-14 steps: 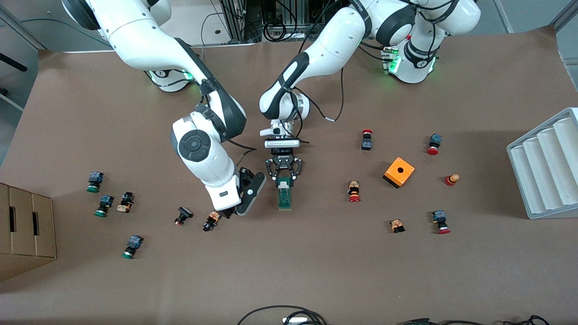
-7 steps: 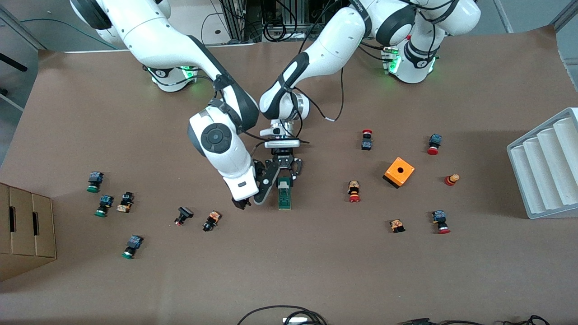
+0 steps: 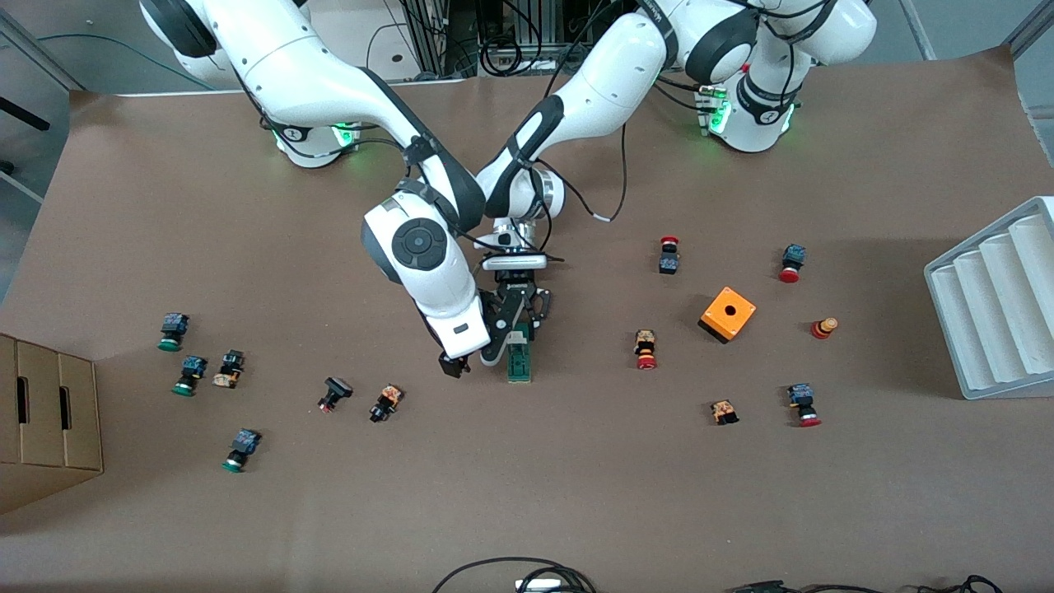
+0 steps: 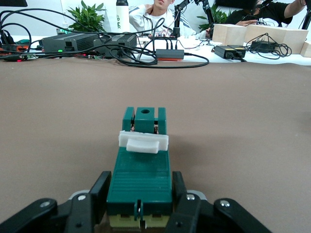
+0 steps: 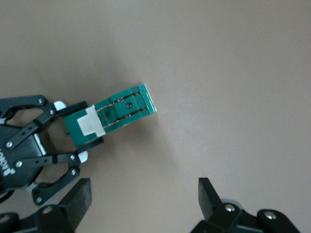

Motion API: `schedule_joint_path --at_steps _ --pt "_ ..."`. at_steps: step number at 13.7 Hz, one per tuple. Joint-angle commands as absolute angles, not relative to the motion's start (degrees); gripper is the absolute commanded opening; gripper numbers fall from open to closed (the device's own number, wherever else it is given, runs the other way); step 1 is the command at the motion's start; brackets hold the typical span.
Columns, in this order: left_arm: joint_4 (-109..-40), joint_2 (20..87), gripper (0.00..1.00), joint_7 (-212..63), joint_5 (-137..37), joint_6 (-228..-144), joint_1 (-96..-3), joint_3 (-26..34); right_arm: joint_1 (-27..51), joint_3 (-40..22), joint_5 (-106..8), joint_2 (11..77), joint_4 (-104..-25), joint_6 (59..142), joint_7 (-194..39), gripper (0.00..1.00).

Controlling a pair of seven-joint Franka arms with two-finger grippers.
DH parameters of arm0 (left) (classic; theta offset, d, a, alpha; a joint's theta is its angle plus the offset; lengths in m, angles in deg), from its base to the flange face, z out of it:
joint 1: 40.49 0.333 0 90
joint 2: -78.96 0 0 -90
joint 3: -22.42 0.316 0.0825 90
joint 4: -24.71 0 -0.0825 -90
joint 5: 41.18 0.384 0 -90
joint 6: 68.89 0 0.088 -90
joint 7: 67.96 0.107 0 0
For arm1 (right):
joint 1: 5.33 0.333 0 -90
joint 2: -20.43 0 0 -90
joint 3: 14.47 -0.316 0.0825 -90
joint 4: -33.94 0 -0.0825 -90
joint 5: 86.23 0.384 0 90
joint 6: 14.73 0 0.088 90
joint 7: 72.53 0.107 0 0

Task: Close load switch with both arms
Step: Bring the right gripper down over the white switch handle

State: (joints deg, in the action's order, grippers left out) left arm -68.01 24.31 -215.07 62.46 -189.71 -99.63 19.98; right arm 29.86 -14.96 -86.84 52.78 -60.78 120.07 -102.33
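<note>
The right gripper (image 3: 472, 360) hangs with jaws spread wide, grasping nothing, just beside the load switch (image 3: 519, 359), toward the right arm's end of the bench (image 3: 576, 478). The load switch lies mid-bench, its base end clenched in the left gripper (image 3: 517, 328) jaws

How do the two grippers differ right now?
The left gripper is shut on the load switch, at table level; the right gripper is open, holding nothing, just above that switch. The left grips one end; the right touches nothing. Both are black and two-fingered.
</note>
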Motion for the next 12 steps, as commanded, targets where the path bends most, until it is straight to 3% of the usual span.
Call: schedule_joint_path --at_steps 1,12 --pt "-66.9 23.4 0.58 -216.2 63.3 -189.2 -100.3 20.5 31.2 -13.6 -88.3 55.0 -60.5 124.1 -100.7 0.98" --pt "-67.1 23.2 0.58 -216.3 63.5 -189.1 -100.3 20.5 38.4 -7.0 -88.2 59.6 -60.4 129.8 -98.5 0.99"
